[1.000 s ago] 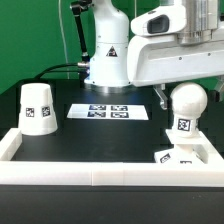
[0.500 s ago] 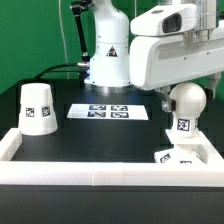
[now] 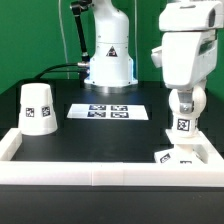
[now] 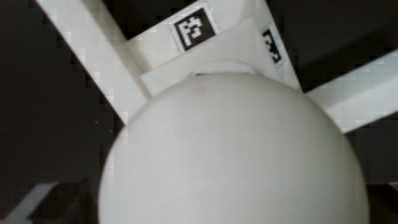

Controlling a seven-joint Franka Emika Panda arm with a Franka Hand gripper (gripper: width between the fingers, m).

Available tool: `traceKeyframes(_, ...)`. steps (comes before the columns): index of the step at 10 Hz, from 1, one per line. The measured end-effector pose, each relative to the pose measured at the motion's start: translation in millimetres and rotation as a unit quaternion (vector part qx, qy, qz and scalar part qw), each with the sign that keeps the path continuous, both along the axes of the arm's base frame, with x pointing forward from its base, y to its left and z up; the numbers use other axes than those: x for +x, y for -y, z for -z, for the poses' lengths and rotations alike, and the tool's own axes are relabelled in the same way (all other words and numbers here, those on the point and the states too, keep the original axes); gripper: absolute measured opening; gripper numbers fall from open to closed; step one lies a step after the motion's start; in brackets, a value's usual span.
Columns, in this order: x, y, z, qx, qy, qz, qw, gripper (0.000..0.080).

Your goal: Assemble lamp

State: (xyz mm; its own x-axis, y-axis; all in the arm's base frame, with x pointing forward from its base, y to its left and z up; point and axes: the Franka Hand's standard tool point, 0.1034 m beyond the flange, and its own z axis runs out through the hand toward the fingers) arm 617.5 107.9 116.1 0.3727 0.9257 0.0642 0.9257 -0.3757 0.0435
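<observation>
The white round-headed bulb (image 3: 184,120) stands upright on the flat square base (image 3: 170,156) in the front corner at the exterior view's right. My gripper (image 3: 185,100) is directly over the bulb's head, down at its top. Its fingers are open, not closed on the head. In the wrist view the bulb head (image 4: 222,150) fills most of the frame, with the tagged base (image 4: 214,40) beyond it and the fingers showing at the bottom corners. The cup-like shade (image 3: 38,108) stands mouth down, far off at the exterior view's left.
The marker board (image 3: 108,111) lies on the black table at the middle back. A white border rail (image 3: 100,172) runs along the front and up both sides. The arm's pedestal (image 3: 108,60) and cables stand behind the marker board.
The arm's wrist has turned in place over the bulb at the exterior view's right. The bulb, base and shade have not moved.
</observation>
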Motion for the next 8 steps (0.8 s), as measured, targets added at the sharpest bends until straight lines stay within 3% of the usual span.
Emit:
traceKeyframes(5, -1.1, 4.7, 2.5, -0.044, -0.001, -0.167, 0.985, 0.0699)
traceKeyframes(8, -1.3, 7.2, 3.2, -0.053, 0.0, -0.218, 0.975, 0.0699)
